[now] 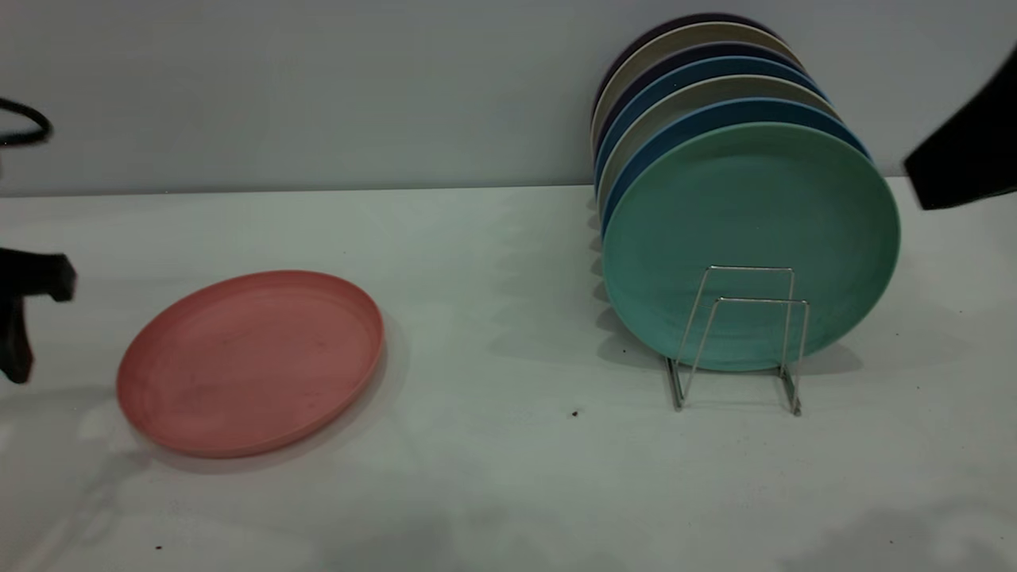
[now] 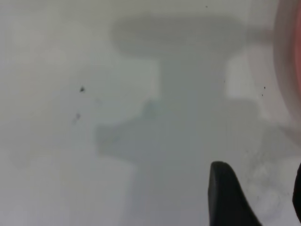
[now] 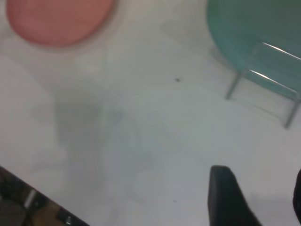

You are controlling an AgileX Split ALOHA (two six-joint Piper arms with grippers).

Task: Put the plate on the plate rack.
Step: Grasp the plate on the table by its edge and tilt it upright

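Desk: white, carries everything.
Plate: salmon-pink, flat on the desk's left side, well apart from the rack.
Plate rack: silver wire, right side, teal plate foremost in an upright row.
Left pincer: low beside the plate, fingers apart, empty.
Right pincer: raised at right, fingers apart, empty.

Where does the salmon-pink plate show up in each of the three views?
Exterior view: the pink plate lies flat on the table, at left, apart from the plate rack.
Left wrist view: only a pink sliver at the frame edge.
Right wrist view: a corner, cut off.
Shared landmark: the rack with the teal plate, in exterior and right wrist views.
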